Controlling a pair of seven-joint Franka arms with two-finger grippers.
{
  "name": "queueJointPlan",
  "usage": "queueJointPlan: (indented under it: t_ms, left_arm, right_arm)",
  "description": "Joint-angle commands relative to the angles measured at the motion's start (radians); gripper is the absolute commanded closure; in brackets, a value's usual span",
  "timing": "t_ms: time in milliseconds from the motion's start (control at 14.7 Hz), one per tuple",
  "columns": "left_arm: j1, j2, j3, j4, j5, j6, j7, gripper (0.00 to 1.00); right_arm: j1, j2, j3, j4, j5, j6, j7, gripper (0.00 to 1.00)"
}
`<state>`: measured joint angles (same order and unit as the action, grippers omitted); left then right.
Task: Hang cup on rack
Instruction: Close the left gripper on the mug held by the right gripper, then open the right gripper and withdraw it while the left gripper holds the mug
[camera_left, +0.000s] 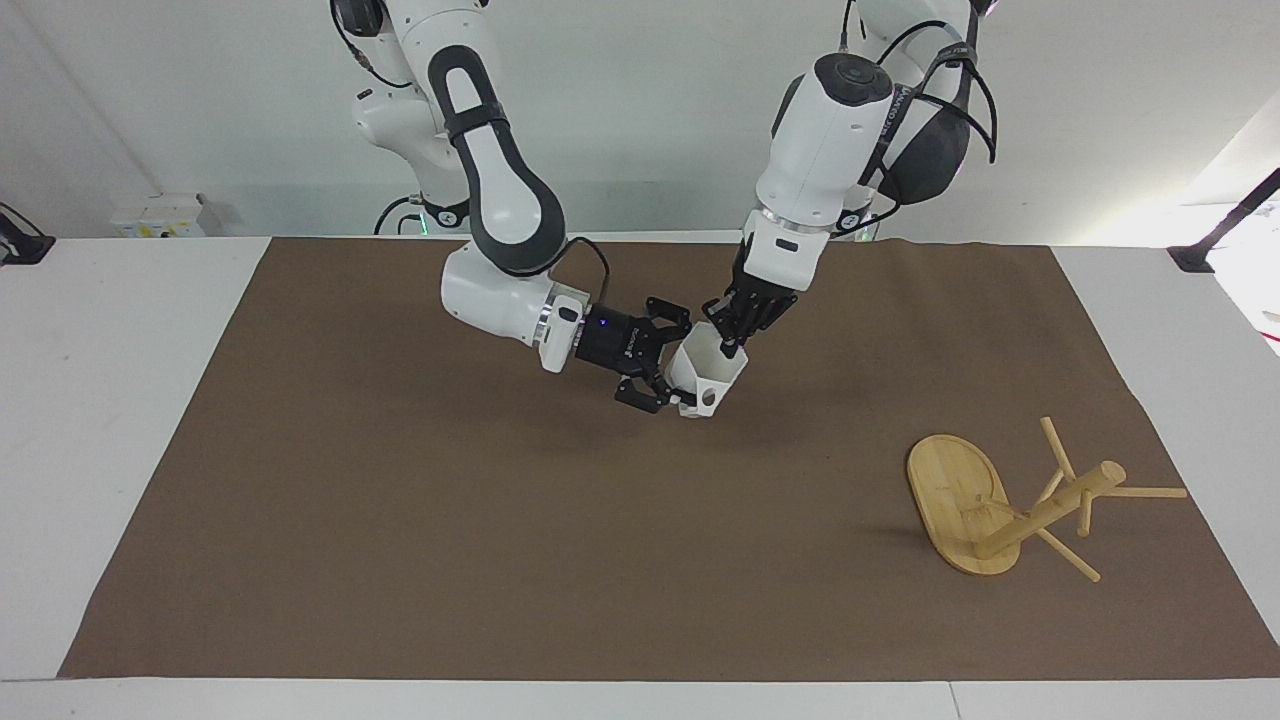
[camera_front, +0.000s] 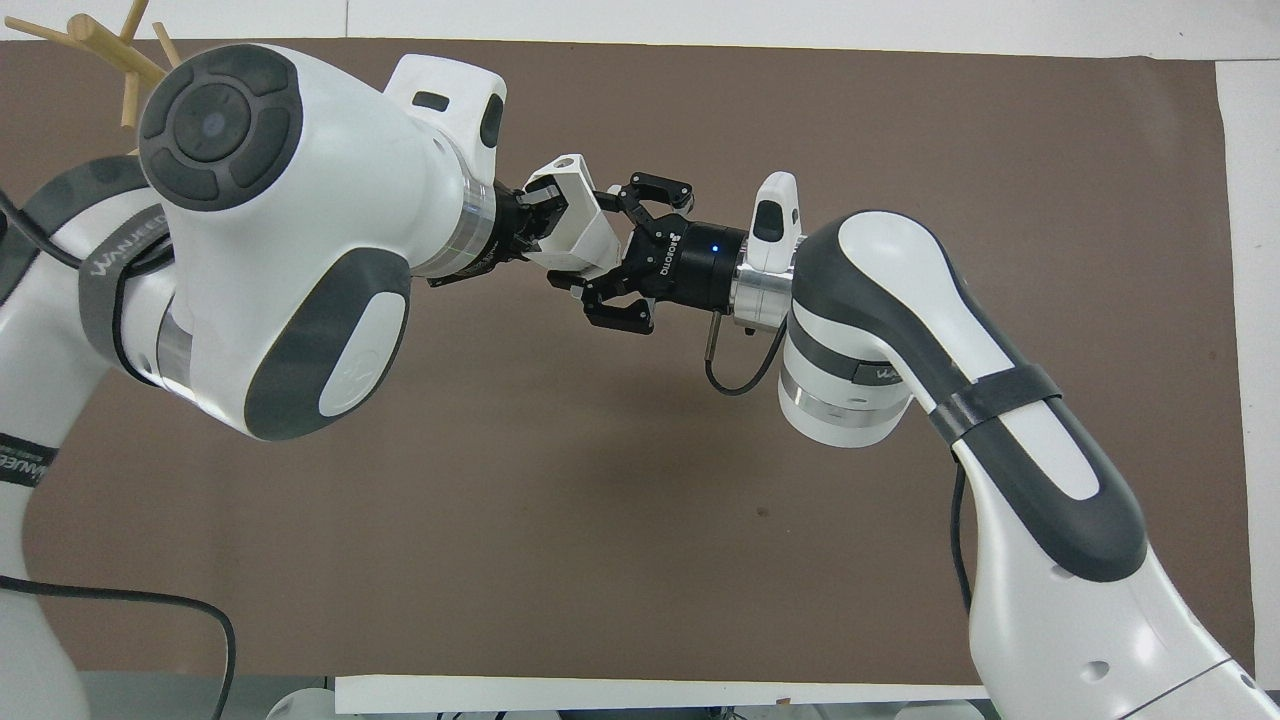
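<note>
Both arms meet mid-mat, left pincer (camera_left: 733, 343) clamped on cup (camera_left: 705, 375) rim, right pincer (camera_left: 668, 372) spread beside it.

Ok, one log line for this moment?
phase: mid-air handover | left gripper: shut on cup rim | right gripper: at cup's side | rack: upright, left arm's end, no cup

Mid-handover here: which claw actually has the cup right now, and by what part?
The left claw is shut on the cup at its rim wall. The right claw stands open around the body.
</note>
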<state>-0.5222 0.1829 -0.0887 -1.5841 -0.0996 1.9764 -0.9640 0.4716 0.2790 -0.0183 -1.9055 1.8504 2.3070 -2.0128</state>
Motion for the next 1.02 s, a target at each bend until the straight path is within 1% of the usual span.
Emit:
queueJointPlan:
  t_ms: [0, 68, 205, 273, 341, 477, 545, 614, 682, 750, 818, 886, 955]
  left_arm:
    - [-0.012, 0.004, 0.014, 0.010, 0.006, 0.001, -0.018, 1.00]
    - [-0.012, 0.003, 0.014, 0.010, 0.005, 0.004, -0.019, 1.00]
    - [-0.010, 0.004, 0.017, 0.012, 0.005, 0.018, -0.028, 1.00]
    - [-0.009, 0.006, 0.021, 0.016, 0.006, 0.016, -0.045, 1.00]
    - [-0.007, 0.019, 0.024, 0.036, 0.020, 0.006, -0.106, 1.00]
    - [-0.004, 0.038, 0.021, 0.093, 0.121, -0.043, -0.227, 1.00]
    - [0.001, 0.040, 0.023, 0.095, 0.127, -0.054, -0.246, 1.00]
    - [0.008, 0.041, 0.024, 0.090, 0.132, -0.030, -0.268, 1.00]
    - [0.037, 0.043, 0.029, 0.070, 0.149, 0.055, -0.303, 1.00]
    - [0.047, 0.034, 0.029, 0.015, 0.175, 0.149, -0.332, 1.00]
    - [0.048, 0.015, 0.030, -0.063, 0.204, 0.245, -0.363, 1.00]
    - [0.048, -0.029, 0.030, -0.170, 0.243, 0.360, -0.369, 1.00]
    - [0.057, -0.069, 0.030, -0.292, 0.270, 0.510, -0.369, 1.00]
  right_arm:
    - [-0.043, -0.035, 0.001, -0.010, 0.016, -0.003, -0.003, 0.00]
    - [-0.059, -0.037, 0.001, -0.009, 0.010, -0.018, -0.003, 0.00]
    - [-0.115, -0.044, -0.003, -0.023, -0.022, -0.110, -0.010, 0.00]
    - [-0.169, -0.046, -0.003, -0.023, -0.086, -0.160, -0.007, 0.00]
    - [-0.230, -0.044, -0.003, -0.017, -0.174, -0.220, -0.003, 0.00]
    - [-0.350, -0.043, -0.002, 0.002, -0.368, -0.311, 0.023, 0.00]
    - [-0.396, -0.040, -0.003, 0.017, -0.454, -0.351, 0.054, 0.00]
    - [-0.436, -0.037, -0.002, 0.028, -0.529, -0.382, 0.081, 0.00]
    - [-0.465, -0.034, -0.002, 0.037, -0.587, -0.397, 0.101, 0.00]
    - [-0.493, -0.032, -0.002, 0.049, -0.647, -0.420, 0.121, 0.00]
    - [-0.511, -0.033, -0.005, 0.060, -0.704, -0.437, 0.146, 0.00]
    - [-0.519, -0.044, -0.006, 0.071, -0.780, -0.437, 0.188, 0.00]
    - [-0.525, -0.049, -0.006, 0.097, -0.862, -0.439, 0.247, 0.00]
